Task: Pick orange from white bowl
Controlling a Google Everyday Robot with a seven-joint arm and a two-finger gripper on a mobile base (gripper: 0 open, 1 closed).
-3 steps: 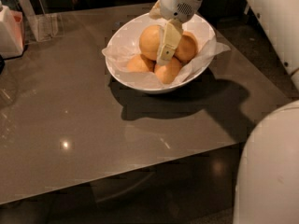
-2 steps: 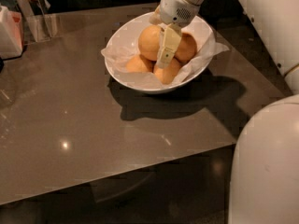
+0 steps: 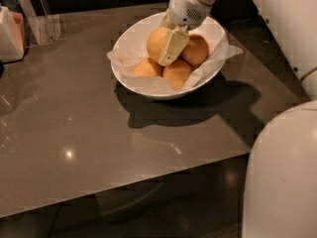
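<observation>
While the gripper [image 3: 169, 50] presses the orange [image 3: 154, 41] inside the white bowl [image 3: 148, 91], its hold is unclear; grasping seems underway, and a secure lift probably comes next.

Canteen-like table [image 3: 74, 123] bears white bowl [image 3: 163, 94], hand [image 3: 168, 51] inside.

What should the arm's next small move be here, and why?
Probably a short, straight lift. The gripper is down against the orange, which sits packed against three smaller oranges in the white bowl, so sideways motion could knock them.
</observation>
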